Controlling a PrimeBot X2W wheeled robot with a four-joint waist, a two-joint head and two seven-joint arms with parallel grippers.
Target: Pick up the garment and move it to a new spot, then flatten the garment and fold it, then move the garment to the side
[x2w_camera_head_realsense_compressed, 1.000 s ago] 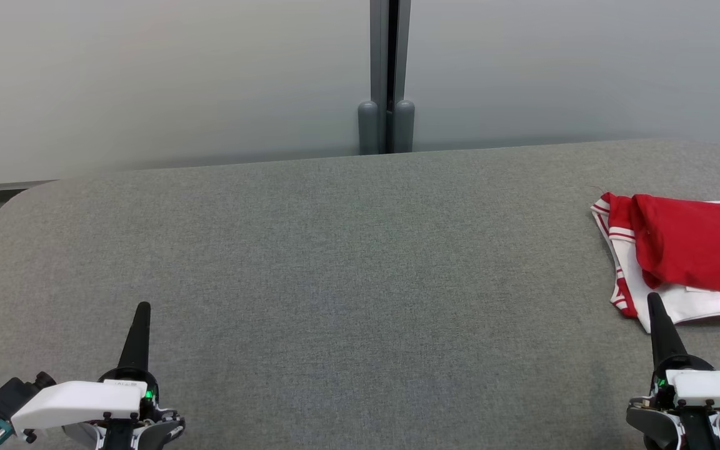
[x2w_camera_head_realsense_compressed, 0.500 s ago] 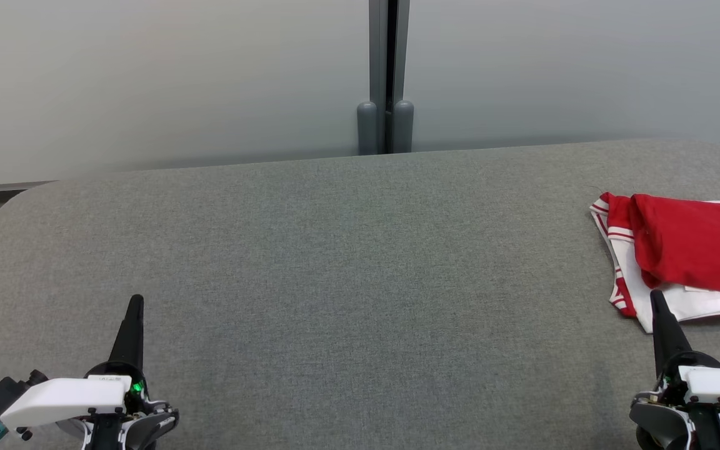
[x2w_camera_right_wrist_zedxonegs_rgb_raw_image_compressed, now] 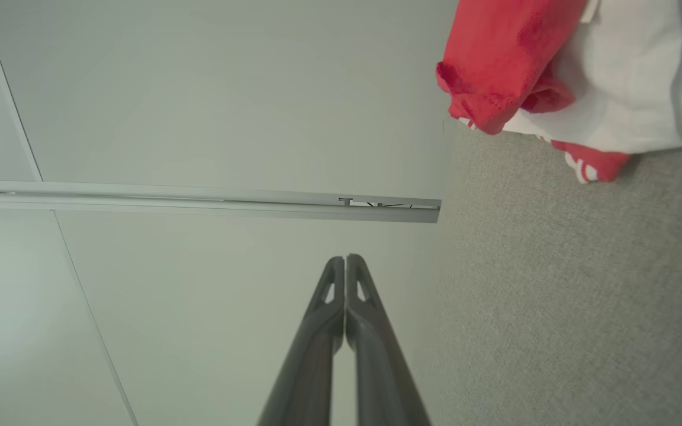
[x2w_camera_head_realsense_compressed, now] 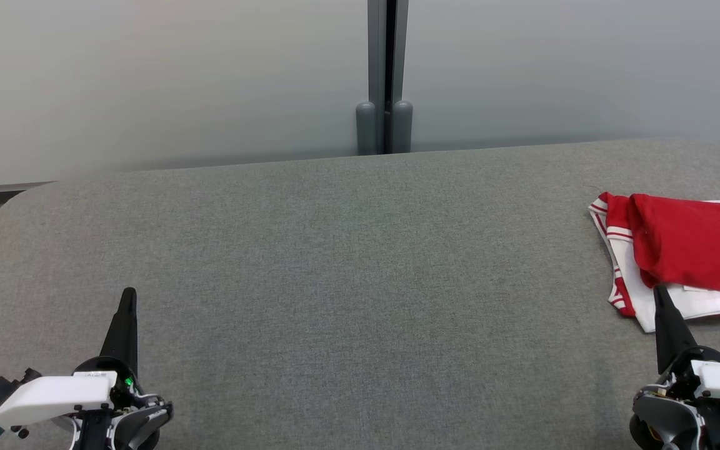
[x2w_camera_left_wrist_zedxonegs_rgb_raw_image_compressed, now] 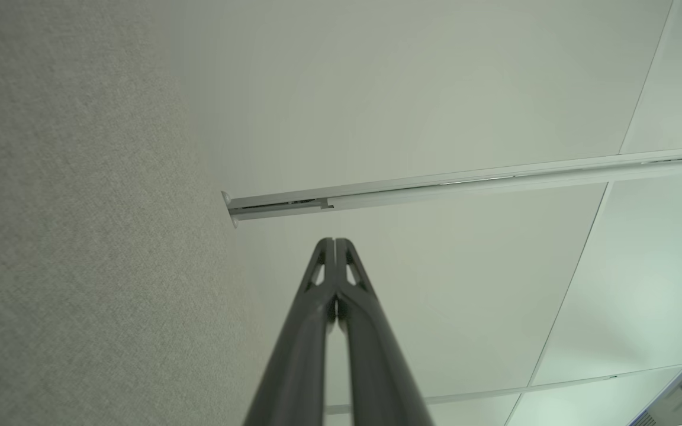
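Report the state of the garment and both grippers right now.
garment: loosely folded, red layer over white, lying on the table at its right side, not held.
left gripper: shut, empty, above the table's near left.
right gripper: shut, empty, by the garment's near edge.

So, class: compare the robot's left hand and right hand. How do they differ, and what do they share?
The left hand stands over grey table, far from the garment; the right hand points at the garment's near white edge. In the head view the left hand sits lower left, the right hand lower right. Both are shut and empty.
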